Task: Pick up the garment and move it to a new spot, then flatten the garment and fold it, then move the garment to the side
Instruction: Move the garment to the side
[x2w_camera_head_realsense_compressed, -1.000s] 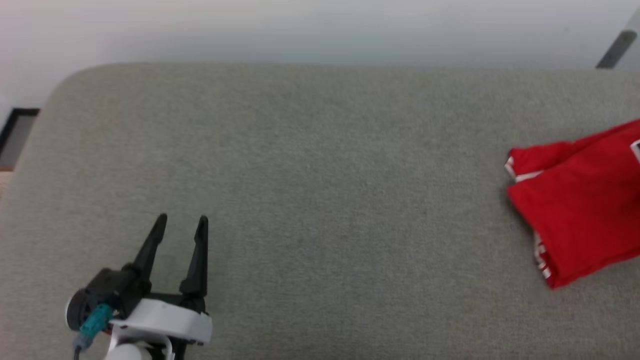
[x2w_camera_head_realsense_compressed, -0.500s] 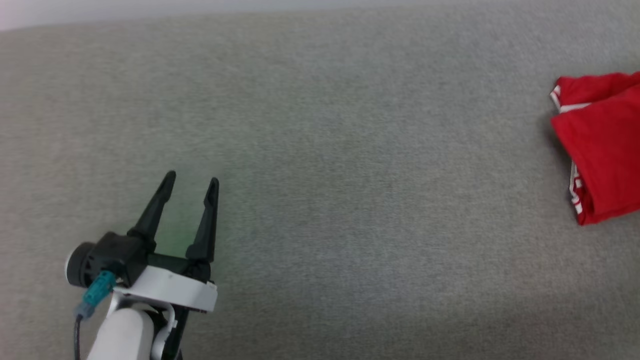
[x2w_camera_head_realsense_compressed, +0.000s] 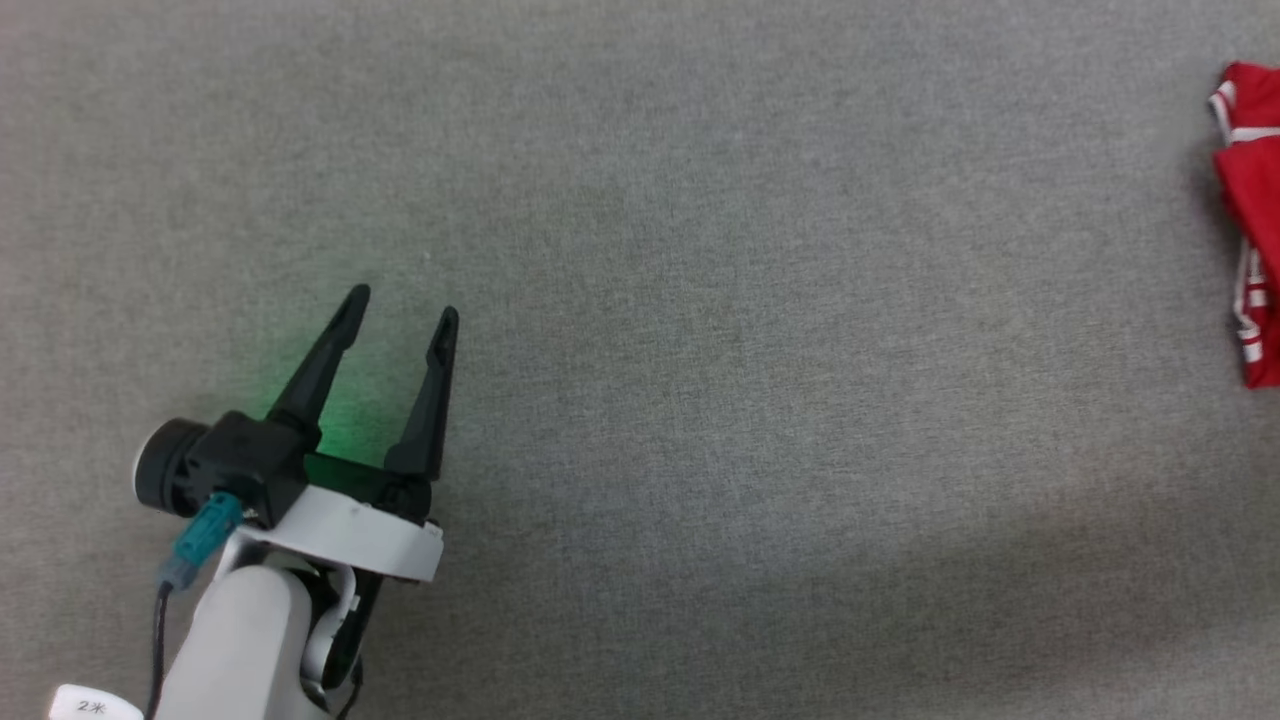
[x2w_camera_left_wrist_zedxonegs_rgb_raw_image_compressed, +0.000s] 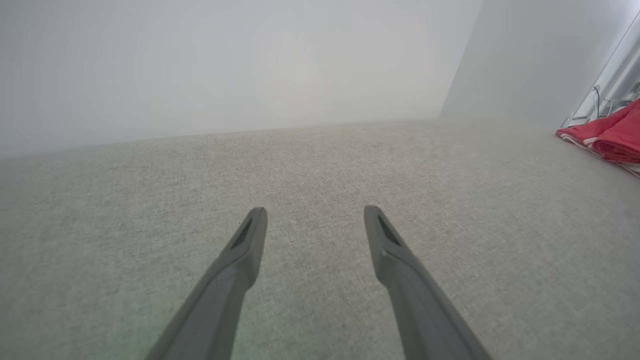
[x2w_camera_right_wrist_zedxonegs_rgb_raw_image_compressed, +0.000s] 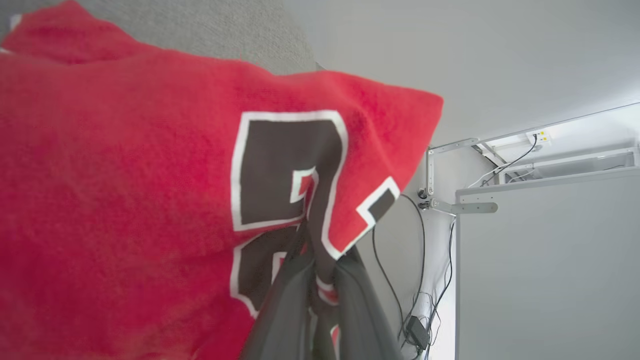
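- Grey woven cloth covers the desk (x2w_camera_head_realsense_compressed: 700, 350), and the whole stretch left of the garment is bare. A pale wall stands behind it in the left wrist view.
- Left pincer (x2w_camera_head_realsense_compressed: 403, 303) sits well to the left of the garment, fingers spread wide with nothing between them. It is low over the cloth, with a green glow beneath it.
- Garment (x2w_camera_head_realsense_compressed: 1255, 200) lies at the far right edge of the head view. It is red with striped trim showing, and lies in layers rather than spread out.
- Right pincer (x2w_camera_right_wrist_zedxonegs_rgb_raw_image_compressed: 325, 255) is nipped nearly shut on a fold of the garment, right at the black, white-edged numeral.
- Judgement: this is a carrying step. Layered cloth suggests the final move to the side, though I cannot rule out the first relocation.
- Next move calls for a firm pinch, keeping the layers from sliding apart, then setting the garment down flat before letting go.
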